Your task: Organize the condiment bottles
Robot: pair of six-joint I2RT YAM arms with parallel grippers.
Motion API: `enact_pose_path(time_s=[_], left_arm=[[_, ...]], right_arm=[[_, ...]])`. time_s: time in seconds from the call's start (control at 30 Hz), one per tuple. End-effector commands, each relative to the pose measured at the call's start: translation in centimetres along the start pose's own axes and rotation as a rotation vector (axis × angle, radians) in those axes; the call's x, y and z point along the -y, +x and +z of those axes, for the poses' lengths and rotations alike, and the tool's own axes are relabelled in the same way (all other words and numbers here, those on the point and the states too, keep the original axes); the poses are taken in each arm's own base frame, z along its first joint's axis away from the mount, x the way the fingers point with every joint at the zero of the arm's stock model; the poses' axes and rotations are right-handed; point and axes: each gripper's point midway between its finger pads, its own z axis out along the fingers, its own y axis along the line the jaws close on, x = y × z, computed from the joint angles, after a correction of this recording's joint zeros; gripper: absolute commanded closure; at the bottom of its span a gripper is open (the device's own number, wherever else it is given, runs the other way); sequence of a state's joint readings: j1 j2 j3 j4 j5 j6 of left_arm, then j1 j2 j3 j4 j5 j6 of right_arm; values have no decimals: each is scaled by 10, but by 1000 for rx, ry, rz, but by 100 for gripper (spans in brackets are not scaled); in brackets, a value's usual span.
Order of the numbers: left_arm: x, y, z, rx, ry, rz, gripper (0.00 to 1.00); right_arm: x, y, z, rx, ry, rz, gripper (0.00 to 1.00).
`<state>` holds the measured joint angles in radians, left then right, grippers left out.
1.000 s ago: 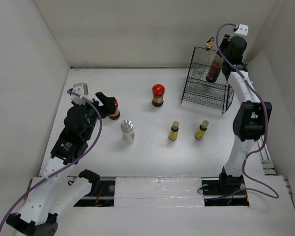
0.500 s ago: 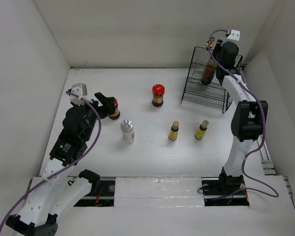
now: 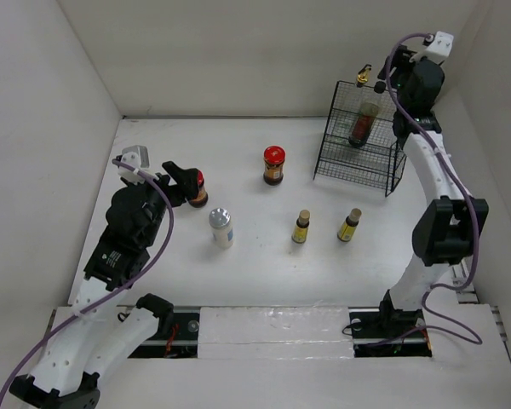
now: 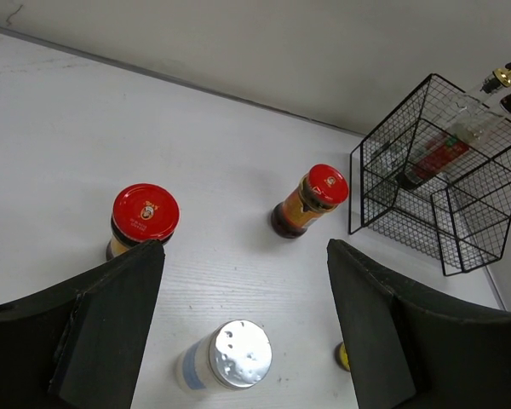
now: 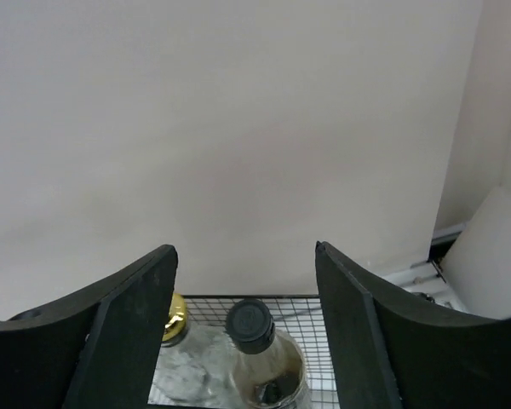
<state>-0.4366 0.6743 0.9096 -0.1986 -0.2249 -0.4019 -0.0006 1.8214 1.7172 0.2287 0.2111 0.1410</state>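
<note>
Sorting job judged partway done, going by the layout. At the far right corner, a black wire basket (image 3: 358, 170) holding two items: a dark bottle (image 3: 362, 126) with a black cap, standing inside, and just beside it a clear gold-spouted bottle (image 3: 362, 75). Directly above the basket, right gripper (image 5: 243, 256) spread wide, gripping nothing. Outside the basket, on the bare table: a red-capped jar (image 3: 274, 164) nearest it, a yellow bottle (image 3: 350, 225) and a second yellow bottle (image 3: 301, 227) nearer the arms, a white shaker (image 4: 230, 356) further off, and a second red-capped jar (image 4: 145, 213) furthest from the basket. Left gripper (image 4: 245, 247) also wide and empty, held high above the table, well clear of that furthest jar. Likely next: lower the right gripper to the red-capped jar nearest the basket, close, then carry it to the basket.
</note>
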Motion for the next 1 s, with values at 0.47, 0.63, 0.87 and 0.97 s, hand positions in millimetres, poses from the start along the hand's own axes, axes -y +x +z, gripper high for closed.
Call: enact_pose_path(time_s=[0.47,0.63,0.87,0.97], left_arm=[[-11,-21,-2,76,-85,-54,27],[-14,-25,-4,96,-102,-67,19],[-10,-21,-2,74,-80,-63,19],[-9,-20,-2,70,-72,-63,19]], right_arm=[[-268,92,-288,-401,-1185,-72,58],[-288,169,-393,-560,-1355,-250,28],[-313,208,-456,-634,-1507,-323,15],[-329,215,-463,-617,-1523,-341,14]])
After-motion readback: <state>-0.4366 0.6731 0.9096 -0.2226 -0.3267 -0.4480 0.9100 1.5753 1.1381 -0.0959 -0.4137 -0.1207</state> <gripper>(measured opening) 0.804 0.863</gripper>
